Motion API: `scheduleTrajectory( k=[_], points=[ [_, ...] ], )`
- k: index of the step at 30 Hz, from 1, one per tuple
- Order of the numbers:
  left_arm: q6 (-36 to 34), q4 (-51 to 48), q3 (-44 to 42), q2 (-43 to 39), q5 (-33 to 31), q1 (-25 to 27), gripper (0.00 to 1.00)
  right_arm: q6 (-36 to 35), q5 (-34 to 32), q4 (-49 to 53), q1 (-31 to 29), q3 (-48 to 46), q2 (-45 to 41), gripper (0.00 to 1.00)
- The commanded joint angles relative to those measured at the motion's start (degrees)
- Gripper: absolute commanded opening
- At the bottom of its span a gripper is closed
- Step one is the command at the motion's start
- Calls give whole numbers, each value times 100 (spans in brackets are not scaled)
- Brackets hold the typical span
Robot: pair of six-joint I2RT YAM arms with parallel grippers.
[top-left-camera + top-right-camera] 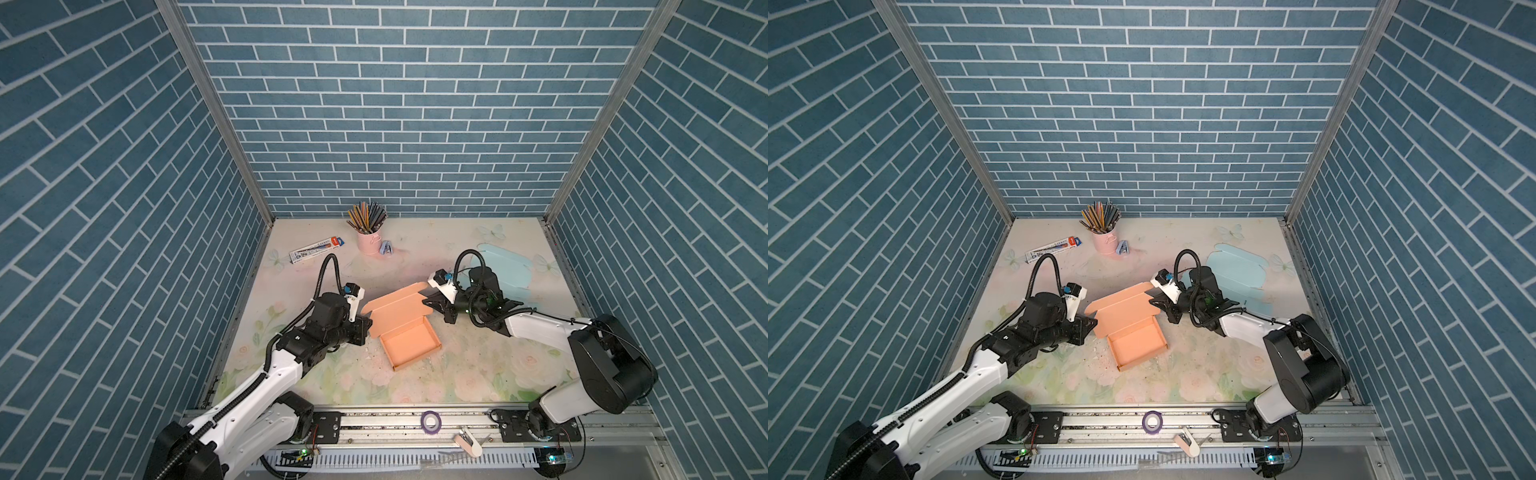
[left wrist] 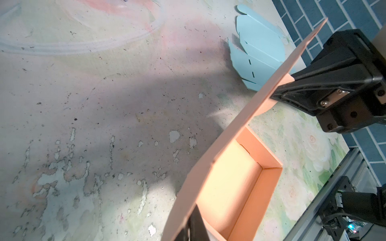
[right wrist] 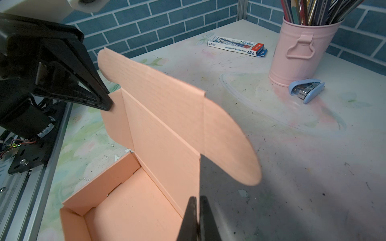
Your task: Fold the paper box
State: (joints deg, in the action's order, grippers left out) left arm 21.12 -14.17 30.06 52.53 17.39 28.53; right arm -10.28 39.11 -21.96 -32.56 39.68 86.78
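The orange paper box (image 1: 411,347) (image 1: 1138,343) sits mid-table with its tray walls standing. Its lid (image 1: 395,309) (image 3: 163,116) is raised behind the tray at a slant. My left gripper (image 1: 368,322) (image 1: 1094,322) (image 2: 193,225) is shut on the lid's left side flap; its tip (image 3: 108,104) meets that flap in the right wrist view. My right gripper (image 1: 424,300) (image 1: 1150,297) (image 3: 198,208) is shut on the lid's right edge, beside the rounded ear flap (image 3: 229,146). The left wrist view shows the right gripper (image 2: 277,91) clamped on the lid from the far side.
A flat light-blue box blank (image 1: 505,266) lies at the back right, behind the right arm. A pink pencil cup (image 1: 370,243), a blue stapler (image 1: 387,249) and a pen carton (image 1: 318,248) stand at the back. A purple tape roll (image 1: 431,422) rests on the front rail.
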Motion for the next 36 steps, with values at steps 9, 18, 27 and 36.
scheduleTrajectory(
  k=[9,18,27,36],
  points=[
    [-108,-115,337,-196,-640,21,4,307,-256,59,-501,176,-39,16],
    [-334,-55,536,-32,-1018,21,3,1025,-1744,247,-838,448,-91,17],
    [-608,65,751,419,-1010,24,2,1030,-2558,914,-936,806,-111,18],
    [-584,270,744,549,-995,21,2,1054,-2457,996,-971,965,106,14]
  ],
)
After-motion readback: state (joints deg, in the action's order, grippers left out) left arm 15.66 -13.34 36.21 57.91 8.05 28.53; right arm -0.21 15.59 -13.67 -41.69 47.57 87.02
